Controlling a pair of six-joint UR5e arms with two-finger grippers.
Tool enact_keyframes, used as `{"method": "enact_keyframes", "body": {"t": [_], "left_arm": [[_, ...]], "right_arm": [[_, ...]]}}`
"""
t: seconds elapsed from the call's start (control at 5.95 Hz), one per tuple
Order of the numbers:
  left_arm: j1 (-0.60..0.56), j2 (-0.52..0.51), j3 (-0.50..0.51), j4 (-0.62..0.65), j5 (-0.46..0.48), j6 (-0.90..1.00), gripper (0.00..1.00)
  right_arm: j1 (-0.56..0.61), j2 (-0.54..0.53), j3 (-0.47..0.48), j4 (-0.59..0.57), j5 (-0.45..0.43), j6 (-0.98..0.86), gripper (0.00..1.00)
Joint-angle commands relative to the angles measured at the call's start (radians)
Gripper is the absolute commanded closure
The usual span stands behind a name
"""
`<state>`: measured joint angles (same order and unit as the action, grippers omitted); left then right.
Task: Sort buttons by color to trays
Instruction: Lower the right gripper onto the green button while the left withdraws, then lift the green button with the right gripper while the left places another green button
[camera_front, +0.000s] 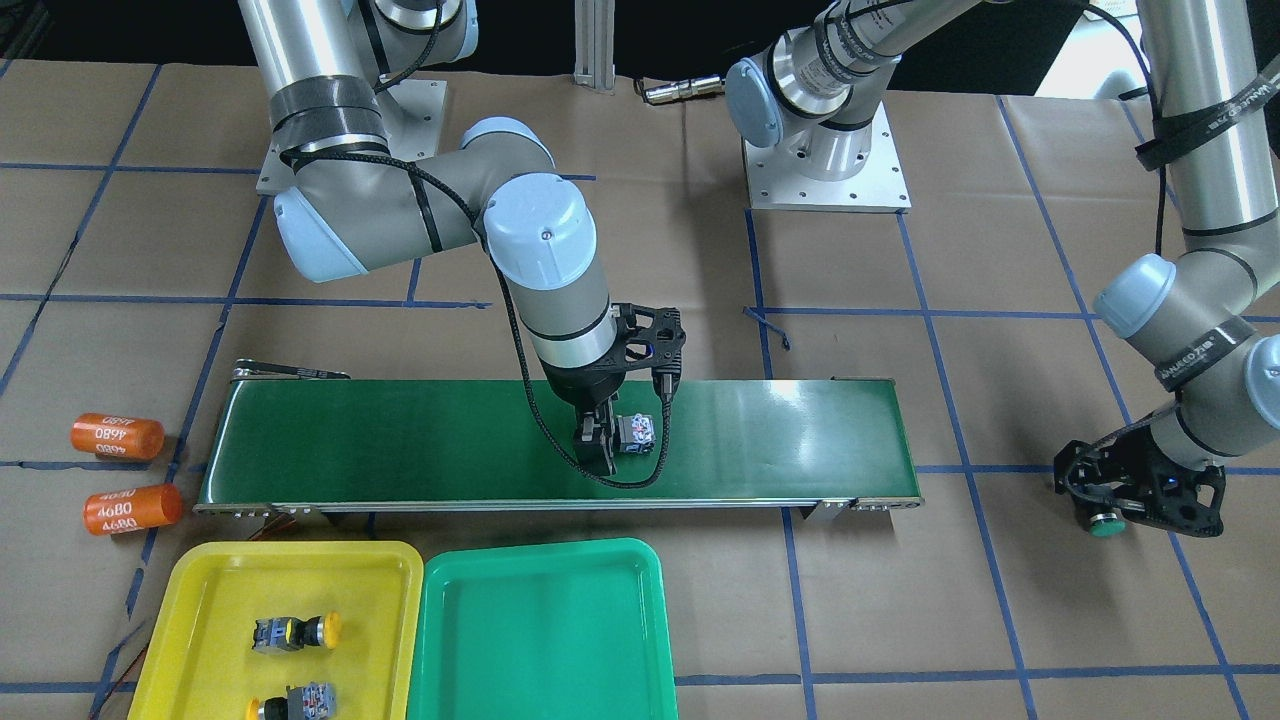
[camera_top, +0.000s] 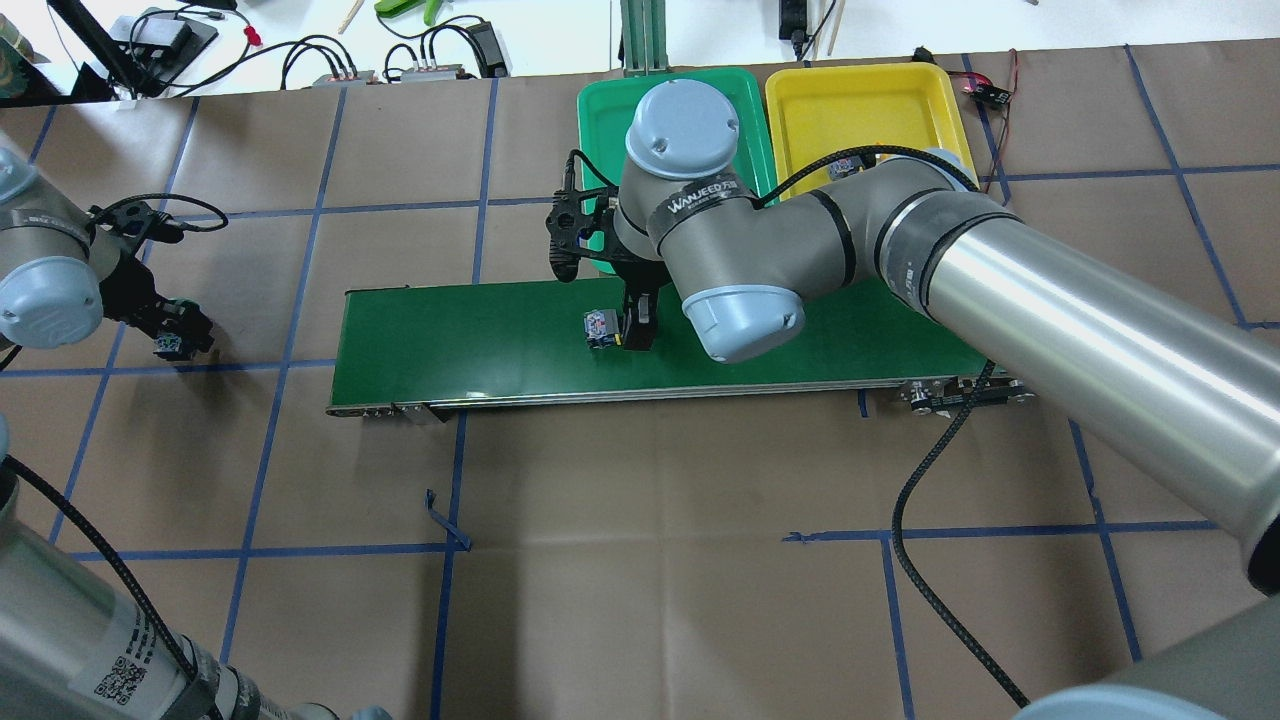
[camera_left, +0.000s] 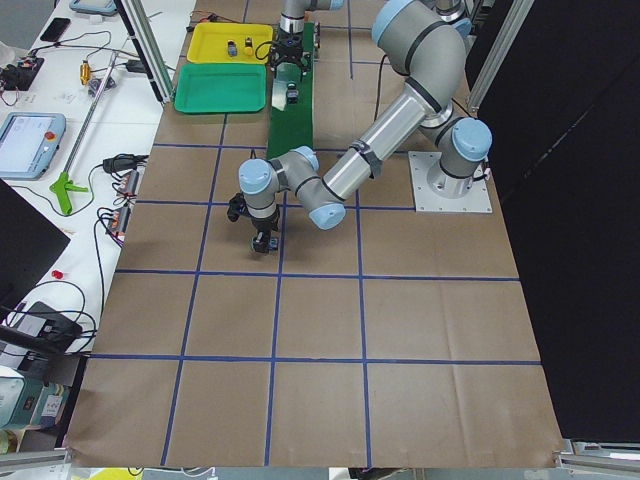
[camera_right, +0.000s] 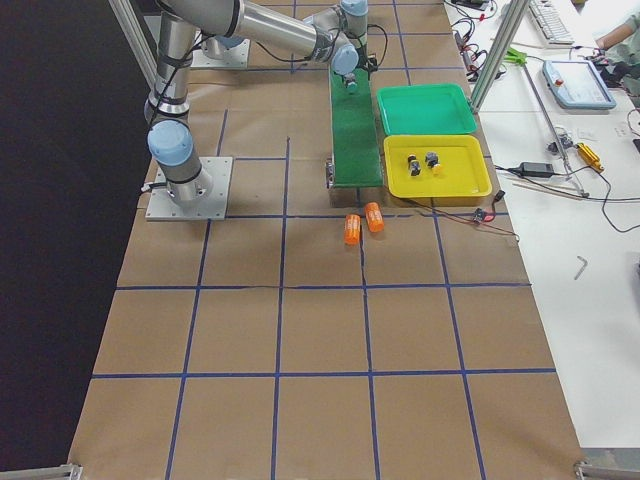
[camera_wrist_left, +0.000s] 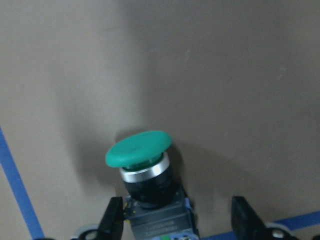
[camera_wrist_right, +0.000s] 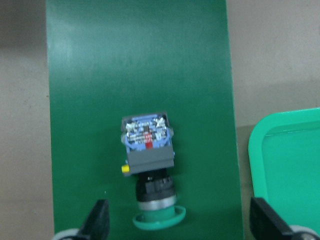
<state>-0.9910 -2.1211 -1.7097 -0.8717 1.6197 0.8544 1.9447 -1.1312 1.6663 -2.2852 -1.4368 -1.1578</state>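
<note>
A green button (camera_wrist_right: 150, 165) lies on its side on the dark-green conveyor belt (camera_front: 420, 440), its cap between the wide-apart fingers of my right gripper (camera_wrist_right: 182, 225). The gripper is open, low over the belt's middle (camera_front: 598, 447). My left gripper (camera_front: 1105, 520) is low over the brown paper past the belt's end. It stands open around a second green button (camera_wrist_left: 142, 150), with a clear gap on one side. Two yellow buttons (camera_front: 295, 632) (camera_front: 295, 703) lie in the yellow tray (camera_front: 200, 600). The green tray (camera_front: 540, 630) next to it holds nothing.
Two orange cylinders marked 4680 (camera_front: 117, 436) (camera_front: 132, 509) lie on the paper by the belt's end near the yellow tray. Both trays sit side by side along the belt's far side from the robot. A black cable (camera_top: 920, 500) trails over the paper.
</note>
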Motion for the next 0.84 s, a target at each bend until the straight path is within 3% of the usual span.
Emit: {"method": "enact_keyframes", "body": {"t": [0.0,0.34,0.5,0.67], "left_arm": [[-0.004,0.018,0.001,0.003,-0.001,0.024,1.00],[-0.021,0.079,-0.010,-0.021,-0.009,0.114,1.00],[-0.059,0.143,-0.019,-0.111,-0.036,0.215,1.00],[-0.152,0.208,-0.030,-0.162,-0.040,0.321,1.00]], "right_arm": [[-0.007,0.007,0.012,0.009,-0.017,-0.013,0.00],[-0.048,0.002,0.045,0.021,-0.118,-0.058,0.27],[-0.097,-0.004,0.084,0.018,-0.119,-0.106,0.33],[-0.122,-0.019,0.093,0.023,-0.120,-0.141,0.52]]}}
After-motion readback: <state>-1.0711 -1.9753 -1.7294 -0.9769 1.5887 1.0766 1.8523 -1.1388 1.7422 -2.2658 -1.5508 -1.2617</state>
